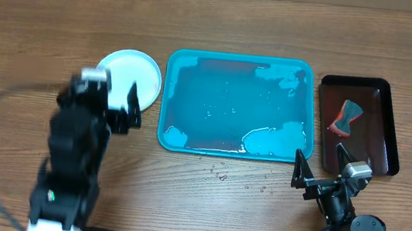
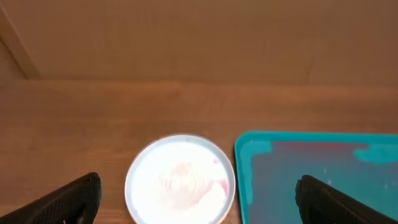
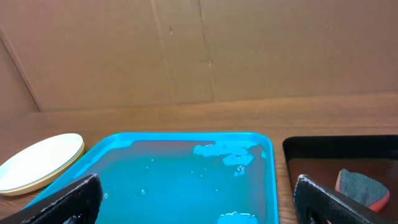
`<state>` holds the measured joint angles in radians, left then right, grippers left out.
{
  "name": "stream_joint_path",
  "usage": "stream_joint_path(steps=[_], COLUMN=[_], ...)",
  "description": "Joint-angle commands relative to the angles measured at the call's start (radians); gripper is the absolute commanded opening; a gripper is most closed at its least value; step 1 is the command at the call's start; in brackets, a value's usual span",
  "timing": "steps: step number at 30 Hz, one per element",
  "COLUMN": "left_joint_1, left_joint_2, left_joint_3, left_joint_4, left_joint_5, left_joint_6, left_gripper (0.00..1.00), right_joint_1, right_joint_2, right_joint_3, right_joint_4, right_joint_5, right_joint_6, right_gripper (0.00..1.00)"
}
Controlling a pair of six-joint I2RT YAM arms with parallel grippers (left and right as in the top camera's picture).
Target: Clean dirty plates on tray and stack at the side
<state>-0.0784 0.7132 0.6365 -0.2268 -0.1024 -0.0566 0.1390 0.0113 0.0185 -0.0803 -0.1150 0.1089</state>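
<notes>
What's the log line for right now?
plates stacked left of tray | tray wet | left hand open | right hand open

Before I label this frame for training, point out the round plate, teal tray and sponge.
round plate (image 1: 128, 72), overhead view, its whitish centre.
teal tray (image 1: 166, 95), overhead view, its side rim.
sponge (image 1: 350, 115), overhead view, its grey top.

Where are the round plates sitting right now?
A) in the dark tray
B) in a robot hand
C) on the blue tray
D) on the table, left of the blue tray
D: the plates lie on the table beside the blue tray, which has none on it.
</notes>
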Motion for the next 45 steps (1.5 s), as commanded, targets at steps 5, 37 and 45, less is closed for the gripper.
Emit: stream_joint_path(steps=[5, 37, 45], left_joint_1=[0.002, 0.001, 0.001], left_joint_2=[-0.378, -0.709, -0.709], left_joint_3=[-0.375, -0.632, -0.632], left_joint_4=[0.232, 0.157, 0.157], left_joint_5=[-0.010, 0.002, 0.003], left_joint_6=[0.085, 0.225, 0.225], left_gripper=[1.00, 1.00, 1.00], right_joint_1=[0.005, 0.005, 0.005], right_joint_2=[-0.009, -0.009, -0.009], right_joint_3=[-0.011, -0.011, -0.011], right_joint_4=[0.004, 0.004, 0.004], right_joint_5=[0.010, 0.010, 0.010], right_joint_6=[0.006, 0.006, 0.006], right_gripper=[1.00, 1.00, 1.00])
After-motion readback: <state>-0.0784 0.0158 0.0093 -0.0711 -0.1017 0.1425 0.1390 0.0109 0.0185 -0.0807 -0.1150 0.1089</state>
